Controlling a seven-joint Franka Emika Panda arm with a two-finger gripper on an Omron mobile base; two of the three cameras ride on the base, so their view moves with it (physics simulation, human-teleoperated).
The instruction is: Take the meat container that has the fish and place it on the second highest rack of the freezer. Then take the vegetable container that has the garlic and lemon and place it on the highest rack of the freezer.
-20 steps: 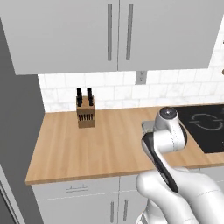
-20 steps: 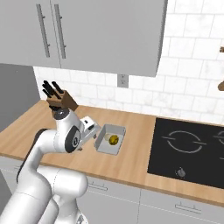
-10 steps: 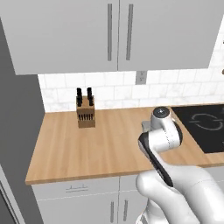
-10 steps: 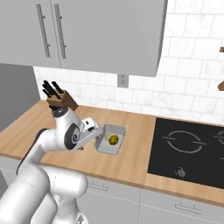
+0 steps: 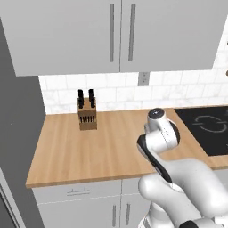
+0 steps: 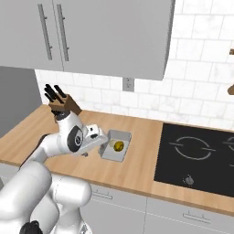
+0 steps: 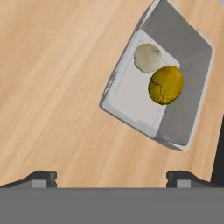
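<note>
The vegetable container (image 7: 192, 57), a shallow white-grey tray, lies on the wooden counter with a yellow lemon (image 7: 166, 85) and a pale garlic bulb (image 7: 148, 57) inside. In the right base view the vegetable container (image 6: 120, 134) sits left of the cooktop with the lemon (image 6: 119, 146) showing in it. My gripper (image 7: 112, 177) hovers above the counter just beside the tray, open, with nothing between its fingertips (image 7: 41, 177). From the right base view the gripper (image 6: 101, 140) is at the tray's left edge. The meat container with the fish and the freezer racks are out of view.
A wooden knife block (image 5: 87, 116) stands at the back of the counter (image 5: 67, 151) by the tiled wall. A black cooktop (image 6: 196, 157) lies to the right. Grey wall cabinets (image 5: 111, 35) hang overhead. A tall dark grey panel (image 5: 18, 133) bounds the counter's left end.
My arm's upper joint has shifted slightly left over the counter. The jaws stayed open, and the tray with lemon and garlic has not moved.
</note>
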